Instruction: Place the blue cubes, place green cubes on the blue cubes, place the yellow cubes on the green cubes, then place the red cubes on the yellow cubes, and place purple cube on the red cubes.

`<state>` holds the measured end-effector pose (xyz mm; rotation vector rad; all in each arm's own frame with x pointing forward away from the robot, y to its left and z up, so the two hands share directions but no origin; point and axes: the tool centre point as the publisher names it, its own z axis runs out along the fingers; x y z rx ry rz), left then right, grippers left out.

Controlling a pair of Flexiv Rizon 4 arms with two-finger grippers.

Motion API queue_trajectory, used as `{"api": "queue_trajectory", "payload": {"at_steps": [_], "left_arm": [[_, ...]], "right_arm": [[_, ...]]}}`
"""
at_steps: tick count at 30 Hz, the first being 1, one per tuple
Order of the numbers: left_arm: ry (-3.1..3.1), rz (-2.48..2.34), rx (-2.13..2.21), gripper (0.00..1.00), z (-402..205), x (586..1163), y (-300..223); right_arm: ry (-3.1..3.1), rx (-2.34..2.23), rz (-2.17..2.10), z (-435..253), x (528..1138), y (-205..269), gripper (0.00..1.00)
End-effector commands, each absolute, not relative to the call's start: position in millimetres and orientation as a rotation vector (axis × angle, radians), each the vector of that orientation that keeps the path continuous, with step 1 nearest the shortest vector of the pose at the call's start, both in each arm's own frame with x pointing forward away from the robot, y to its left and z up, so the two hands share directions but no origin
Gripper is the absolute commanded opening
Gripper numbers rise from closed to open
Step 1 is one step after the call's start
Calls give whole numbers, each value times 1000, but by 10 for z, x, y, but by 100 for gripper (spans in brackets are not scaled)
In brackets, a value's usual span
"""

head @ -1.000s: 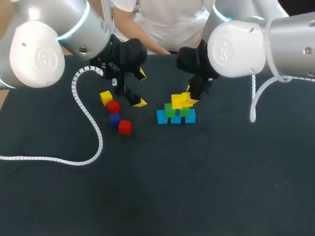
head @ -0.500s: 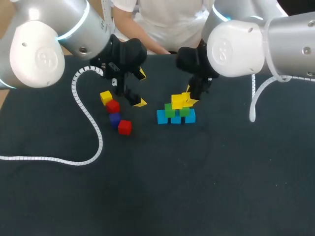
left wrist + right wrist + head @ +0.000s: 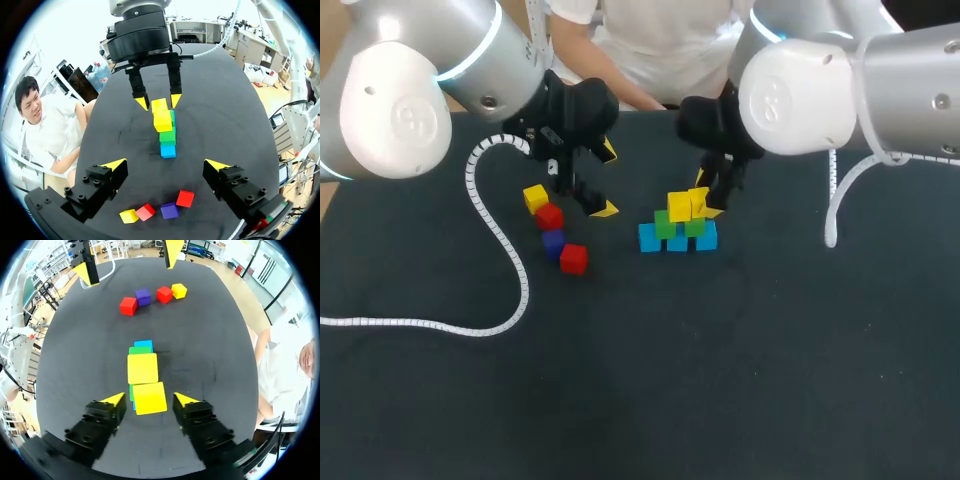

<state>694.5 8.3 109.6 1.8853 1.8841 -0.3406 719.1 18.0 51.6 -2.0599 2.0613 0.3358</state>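
Sitting mid-table on the dark matte cloth (image 3: 720, 360) is the stack (image 3: 677, 225) of smooth, sharp-edged cubes: three blue cubes (image 3: 650, 238), then two green cubes (image 3: 665, 226), then two yellow cubes (image 3: 680, 207). The right gripper (image 3: 149, 399) hangs over the stack, fingers spread either side of one top yellow cube (thin gaps, no contact). The left gripper (image 3: 606, 180) gapes wide left of the stack, with four loose cubes beyond it: one loose yellow cube (image 3: 535, 197), two red cubes (image 3: 549, 216), one purple cube (image 3: 553, 242).

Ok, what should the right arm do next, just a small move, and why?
Probably lift straight up. The right jaws stand open either side of the yellow cube, which already rests on the green cubes; sideways motion could knock it off.
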Motion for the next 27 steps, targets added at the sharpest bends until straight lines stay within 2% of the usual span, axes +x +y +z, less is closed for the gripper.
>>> {"api": "queue_trajectory", "payload": {"at_steps": [1,27], "left_arm": [[1887,-341,1889,100,1098,6963,76],[1887,-341,1889,100,1098,6963,76]], "right_arm": [[2060,-2056,342,535,7190,173,100],[1970,-1903,514,736,7163,-15,100]]}}
